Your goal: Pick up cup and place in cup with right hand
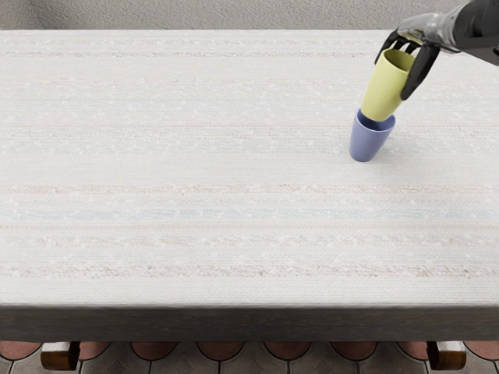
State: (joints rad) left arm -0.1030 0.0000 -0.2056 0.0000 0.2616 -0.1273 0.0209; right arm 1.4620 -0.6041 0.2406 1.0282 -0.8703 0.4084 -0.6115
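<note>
A grey wall [234, 14] with a rough, plaster-like grain runs along 12 o'clock, a faint slanting line crossing it between 10 and 11. The table [171, 167] spreads across the middle from 9 to 3 o'clock, its top pale and woven-looking, with thin bands of dusty pink, beige and faint blue running side to side. Its thick front edge [249, 323] is dark grey at 6. Below that lies a floor [221, 350] of rounded terracotta tiles set among grey ones. Glossy brown supports show between 7 and 8 [61, 357] and between 4 and 5. Light falls softly over the tabletop.
</note>
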